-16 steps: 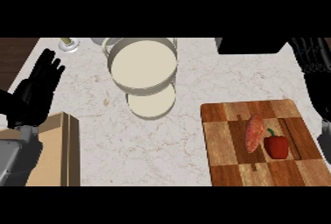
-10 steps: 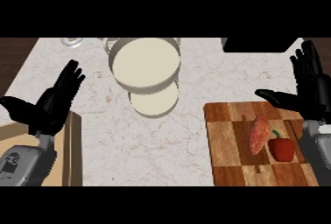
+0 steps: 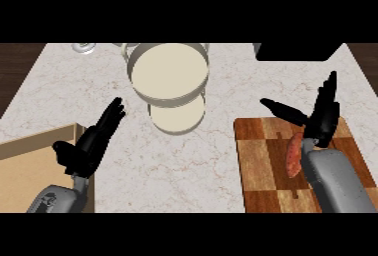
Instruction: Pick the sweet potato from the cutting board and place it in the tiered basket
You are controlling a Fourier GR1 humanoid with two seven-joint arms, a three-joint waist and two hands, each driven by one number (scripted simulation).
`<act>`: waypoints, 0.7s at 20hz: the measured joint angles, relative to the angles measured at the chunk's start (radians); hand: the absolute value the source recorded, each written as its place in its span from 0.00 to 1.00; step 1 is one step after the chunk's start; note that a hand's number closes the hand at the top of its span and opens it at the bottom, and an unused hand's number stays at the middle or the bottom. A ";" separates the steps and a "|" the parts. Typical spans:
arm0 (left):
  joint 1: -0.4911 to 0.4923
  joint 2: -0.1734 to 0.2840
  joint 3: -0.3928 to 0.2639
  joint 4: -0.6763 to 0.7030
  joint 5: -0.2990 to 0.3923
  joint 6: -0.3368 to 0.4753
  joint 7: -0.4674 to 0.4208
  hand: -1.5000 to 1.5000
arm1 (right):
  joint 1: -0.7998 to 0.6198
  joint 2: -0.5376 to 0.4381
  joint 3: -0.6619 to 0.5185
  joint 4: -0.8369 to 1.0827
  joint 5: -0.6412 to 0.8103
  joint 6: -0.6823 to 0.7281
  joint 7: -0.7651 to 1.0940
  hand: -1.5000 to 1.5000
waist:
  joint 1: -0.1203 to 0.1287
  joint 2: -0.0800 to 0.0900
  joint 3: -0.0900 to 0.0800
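A pale marbled tabletop is seen from steeply above. At the right, a wooden cutting board made of light and dark blocks lies flat on it, and the reddish sweet potato is found lying lengthwise on that board, partly covered along its right side by the grey right forearm. The right hand is held over the board's upper part, just above the sweet potato's far end; its fingers are straight and point away from the robot, the thumb is spread out to the left, and nothing is held in it. The left hand is seen at the lower left only partly over bare tabletop, with fingers extended up and to the right, the thumb set apart, and nothing grasped. Just beside its wrist, the corner of a light wooden surface is shown at the left edge. Near the top centre, the tiered basket is seen as two round cream trays, the larger one overlapping the smaller one below it, well apart from the cutting board
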 measured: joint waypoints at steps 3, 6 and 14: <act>0.014 -0.009 -0.002 0.027 -0.011 -0.006 -0.027 0.50 | -0.009 -0.066 0.079 -0.031 0.110 -0.036 0.149 0.00 | -0.012 -0.007 -0.002; 0.024 -0.004 0.005 0.030 -0.010 -0.011 -0.034 0.50 | -0.023 -0.170 0.150 -0.003 0.203 0.014 0.322 0.00 | -0.014 -0.012 -0.007; 0.024 -0.009 -0.005 0.044 -0.022 -0.015 -0.040 0.50 | -0.080 -0.370 0.366 0.021 0.315 0.412 0.751 0.00 | -0.013 -0.020 -0.013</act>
